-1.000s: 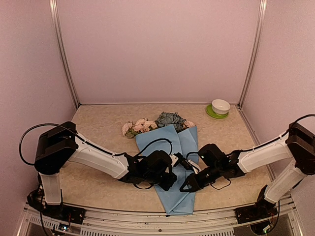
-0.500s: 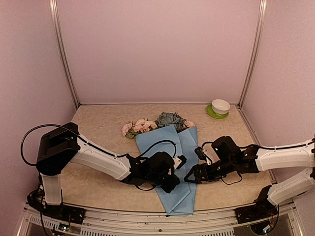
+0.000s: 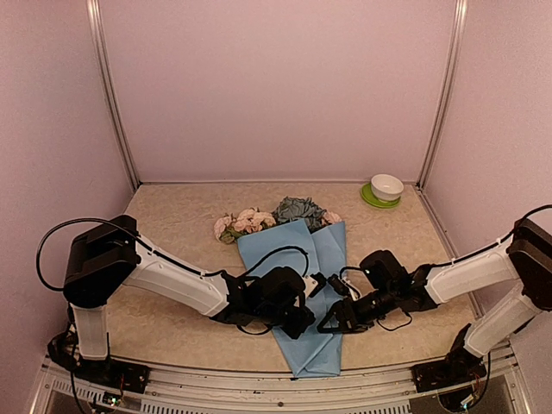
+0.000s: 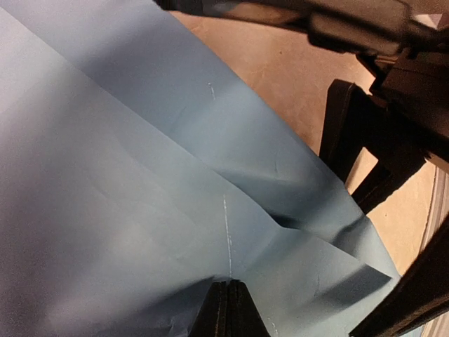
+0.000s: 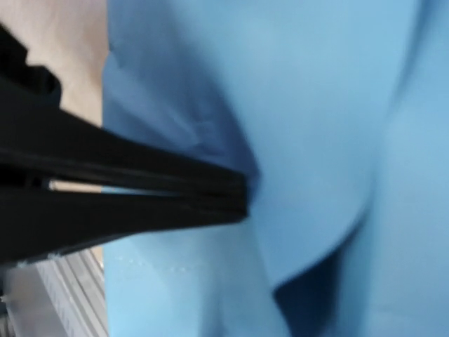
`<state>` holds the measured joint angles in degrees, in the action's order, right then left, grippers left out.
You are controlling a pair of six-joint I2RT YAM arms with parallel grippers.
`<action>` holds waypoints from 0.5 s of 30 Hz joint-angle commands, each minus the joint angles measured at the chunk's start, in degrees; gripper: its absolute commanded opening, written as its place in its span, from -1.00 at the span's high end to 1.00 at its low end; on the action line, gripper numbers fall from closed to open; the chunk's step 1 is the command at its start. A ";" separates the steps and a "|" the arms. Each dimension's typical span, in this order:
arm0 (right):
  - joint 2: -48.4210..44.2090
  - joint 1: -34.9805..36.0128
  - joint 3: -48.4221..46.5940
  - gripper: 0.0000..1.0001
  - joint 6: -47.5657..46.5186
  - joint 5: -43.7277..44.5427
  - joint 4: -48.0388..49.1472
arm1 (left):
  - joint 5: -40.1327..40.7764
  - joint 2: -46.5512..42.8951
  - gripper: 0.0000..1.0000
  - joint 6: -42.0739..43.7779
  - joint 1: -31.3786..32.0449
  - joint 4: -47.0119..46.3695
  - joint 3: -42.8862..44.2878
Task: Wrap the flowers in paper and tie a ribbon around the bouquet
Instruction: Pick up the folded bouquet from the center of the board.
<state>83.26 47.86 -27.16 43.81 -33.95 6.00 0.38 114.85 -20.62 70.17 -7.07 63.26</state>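
Top view: the bouquet (image 3: 297, 259) lies mid-table. It is a cone of paper (image 3: 315, 345) with its narrow tip toward the near edge and its wide mouth toward the back wall. This is the one container with visible contents. The flowers (image 3: 276, 214) stick out of the mouth, pink blooms at the left and far right, blue-grey ones between, all resting on the table (image 3: 172, 224). The stems are hidden inside the cone.

Both arms reach in low over the cone's lower half, the left gripper (image 3: 300, 323) from the left and the right gripper (image 3: 329, 325) from the right, tips near each other. A black cable (image 3: 280, 250) from the left arm loops over the upper part of the cone.

Left wrist view: I see my left fingers closed tight, tips together and down on the paper where a crease runs up to them. I cannot tell whether a pinch of paper sits between them. One paper flap overlaps another on a diagonal. The right gripper's dark fingers show at the right, over the paper's edge and bare table.

Right wrist view: badly blurred. Black fingers come in from the left and narrow to a point against a fold in the paper. I cannot tell whether this pincer is open, closed or holding paper.

Far right corner: a white bowl (image 3: 387, 185) sits on a green plate (image 3: 372, 198), well apart from the bouquet. I cannot make out anything in the bowl from here.
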 commanded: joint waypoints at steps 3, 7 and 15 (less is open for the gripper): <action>3.37 0.02 0.71 0.17 1.92 -3.63 6.12 | -1.40 1.33 0.91 -0.20 0.10 0.56 -1.18; 4.40 -0.04 1.35 0.65 2.34 -3.47 7.41 | -1.42 0.19 0.91 -1.77 -0.33 -0.05 -2.17; 4.09 -0.08 1.69 1.00 1.58 -2.29 6.55 | 2.05 -5.68 0.70 -2.76 -1.75 -0.76 -6.03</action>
<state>87.42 47.70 -26.20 45.98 -35.44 11.88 0.14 112.57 -22.57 69.30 -9.76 59.31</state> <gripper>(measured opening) 0.004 0.096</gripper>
